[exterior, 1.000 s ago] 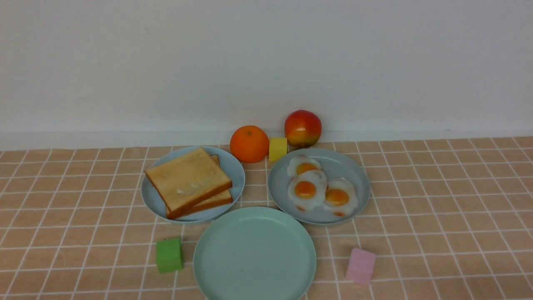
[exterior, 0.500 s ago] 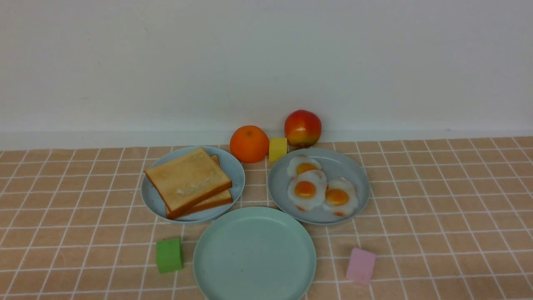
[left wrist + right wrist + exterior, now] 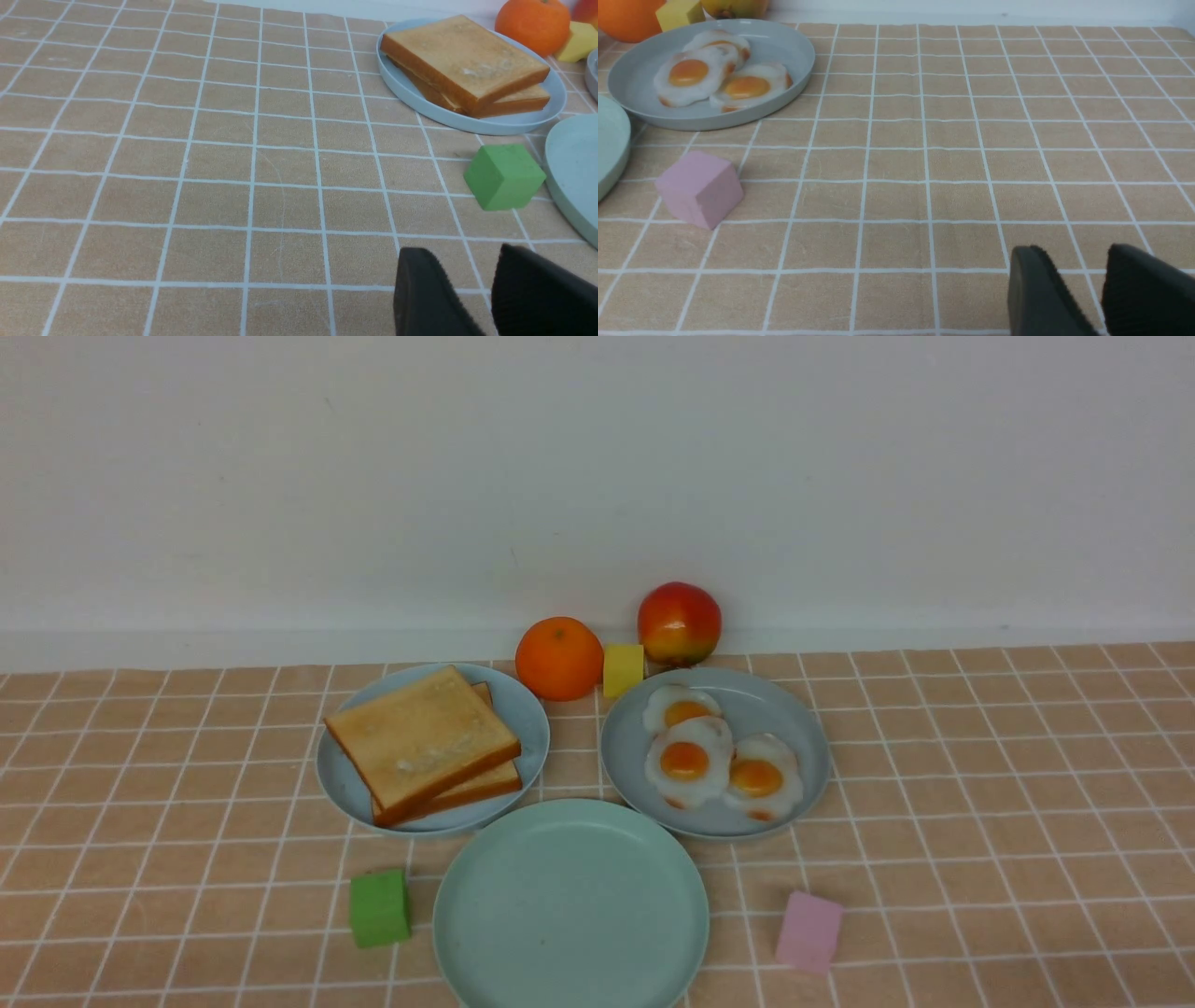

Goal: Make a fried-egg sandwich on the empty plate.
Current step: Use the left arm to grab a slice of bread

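Front view: the mint-green plate sits bare, nearest the robot. From it, 2 stacked toast slices lie on a sky-blue plate at 10 o'clock. 3 fried eggs lie on a grey-blue plate at 2 o'clock. A green cube sits at 9 and a pink cube at 3.

Left wrist view: the left gripper hangs over the checked cloth, jaws part open and holding nothing. The green cube is near it and the toast is further off.

Right wrist view: the right gripper has its jaws part open too, gripping nothing, well apart from the pink cube.
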